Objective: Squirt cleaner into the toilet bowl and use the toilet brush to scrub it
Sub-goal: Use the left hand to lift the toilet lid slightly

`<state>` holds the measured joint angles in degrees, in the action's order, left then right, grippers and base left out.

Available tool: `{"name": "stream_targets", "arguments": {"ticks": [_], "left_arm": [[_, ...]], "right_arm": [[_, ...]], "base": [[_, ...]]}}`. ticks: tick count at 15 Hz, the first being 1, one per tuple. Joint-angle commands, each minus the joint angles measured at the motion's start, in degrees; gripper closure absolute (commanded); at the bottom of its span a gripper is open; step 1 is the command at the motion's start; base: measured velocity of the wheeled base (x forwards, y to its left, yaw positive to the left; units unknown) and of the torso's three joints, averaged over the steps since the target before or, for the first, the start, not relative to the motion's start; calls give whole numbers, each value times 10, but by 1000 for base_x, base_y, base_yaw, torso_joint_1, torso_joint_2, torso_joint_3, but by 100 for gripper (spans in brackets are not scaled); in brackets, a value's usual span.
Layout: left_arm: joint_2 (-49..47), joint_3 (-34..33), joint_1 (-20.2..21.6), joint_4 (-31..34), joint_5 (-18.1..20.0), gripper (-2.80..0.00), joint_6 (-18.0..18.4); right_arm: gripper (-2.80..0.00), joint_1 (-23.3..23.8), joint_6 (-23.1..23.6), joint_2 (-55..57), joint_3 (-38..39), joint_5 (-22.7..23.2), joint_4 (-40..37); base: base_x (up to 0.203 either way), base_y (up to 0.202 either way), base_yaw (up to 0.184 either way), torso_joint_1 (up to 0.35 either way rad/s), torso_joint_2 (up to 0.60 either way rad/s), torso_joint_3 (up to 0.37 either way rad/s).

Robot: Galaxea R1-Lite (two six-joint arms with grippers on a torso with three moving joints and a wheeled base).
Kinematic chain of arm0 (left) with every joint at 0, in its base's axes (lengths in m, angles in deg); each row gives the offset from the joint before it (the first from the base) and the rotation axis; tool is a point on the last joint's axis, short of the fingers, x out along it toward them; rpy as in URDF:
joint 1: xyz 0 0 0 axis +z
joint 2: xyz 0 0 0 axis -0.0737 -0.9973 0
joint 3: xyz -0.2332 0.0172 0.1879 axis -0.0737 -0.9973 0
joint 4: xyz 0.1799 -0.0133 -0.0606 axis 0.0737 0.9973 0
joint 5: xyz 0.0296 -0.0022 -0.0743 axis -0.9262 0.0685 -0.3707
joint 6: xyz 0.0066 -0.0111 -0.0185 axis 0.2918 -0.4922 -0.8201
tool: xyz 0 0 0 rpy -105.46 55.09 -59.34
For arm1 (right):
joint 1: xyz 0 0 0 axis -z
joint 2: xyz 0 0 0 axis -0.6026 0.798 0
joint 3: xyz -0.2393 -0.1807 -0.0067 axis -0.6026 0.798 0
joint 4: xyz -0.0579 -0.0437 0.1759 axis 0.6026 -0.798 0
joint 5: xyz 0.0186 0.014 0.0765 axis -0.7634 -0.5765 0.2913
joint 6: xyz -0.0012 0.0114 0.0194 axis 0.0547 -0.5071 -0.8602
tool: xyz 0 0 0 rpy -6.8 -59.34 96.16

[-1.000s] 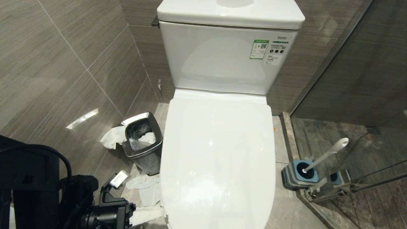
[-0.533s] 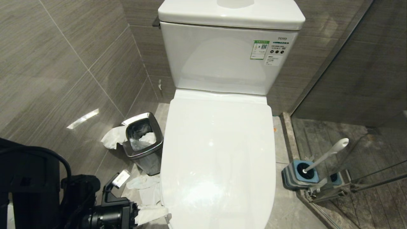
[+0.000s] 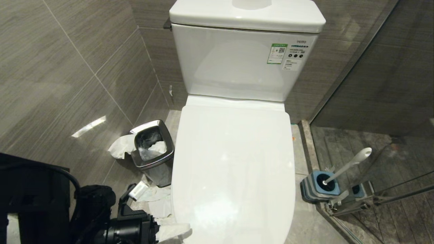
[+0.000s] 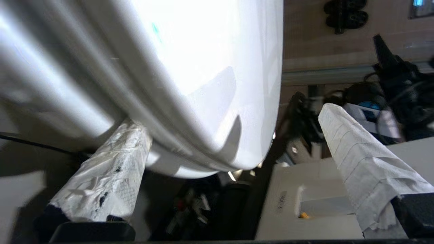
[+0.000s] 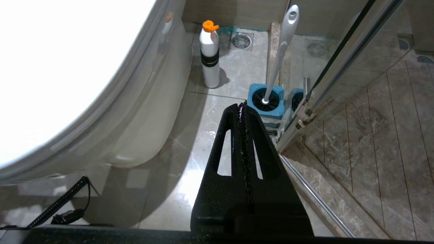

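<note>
White toilet brush (image 5: 283,51) beyond right claw (image 5: 242,104).

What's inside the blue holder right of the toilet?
The toilet brush stands in the holder, handle leaning out. Its black bristles show at the opening; the rest of the head is hidden inside.

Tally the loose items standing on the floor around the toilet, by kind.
Square steel bin: 1
White cleaner bottle with orange cap: 1
White-handled toilet brush: 1
Square blue-grey brush holder: 1
Total: 4
</note>
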<state>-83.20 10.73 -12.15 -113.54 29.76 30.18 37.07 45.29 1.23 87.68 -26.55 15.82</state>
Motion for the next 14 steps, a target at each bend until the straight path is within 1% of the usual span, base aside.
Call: {"name": "stream_targets", "arguments": {"ticks": [1,4,6,9,12,14], "left_arm": [[-1,1,-15,-4,7,-280,-31],[-2,5,-17,-4,14,-280,-66],[-1,7,-21,-4,18,-280,-69],[4,11,-42,-4,22,-280,-70],[16,14,-46,-4,22,-280,-71],[37,22,-52,-4,21,-280,-97]], "right_arm": [[0,0,0,0,0,0,0],[0,0,0,0,0,0,0],[0,0,0,0,1,0,0],[0,0,0,0,0,0,0],[0,0,0,0,0,0,0],[0,0,0,0,0,0,0]], "base": [[0,0,0,0,0,0],[0,0,0,0,0,0],[0,0,0,0,0,0],[0,0,0,0,0,0],[0,0,0,0,0,0],[0,0,0,0,0,0]]}}
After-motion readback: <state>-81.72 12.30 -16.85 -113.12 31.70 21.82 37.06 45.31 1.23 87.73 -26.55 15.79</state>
